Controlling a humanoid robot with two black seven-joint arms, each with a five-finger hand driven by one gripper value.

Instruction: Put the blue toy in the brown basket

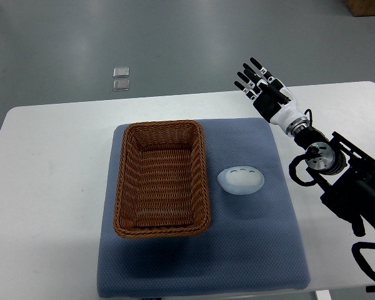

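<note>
A pale blue, egg-shaped toy lies on the blue mat, just right of the brown wicker basket. The basket holds nothing I can see. My right hand hovers over the table's far edge, up and to the right of the toy, well apart from it. Its fingers are spread and hold nothing. The right arm comes in from the lower right. My left arm does not show.
The mat lies on a white table. Two small clear packets sit on the grey floor beyond the table's far edge. A brown box corner shows at top right.
</note>
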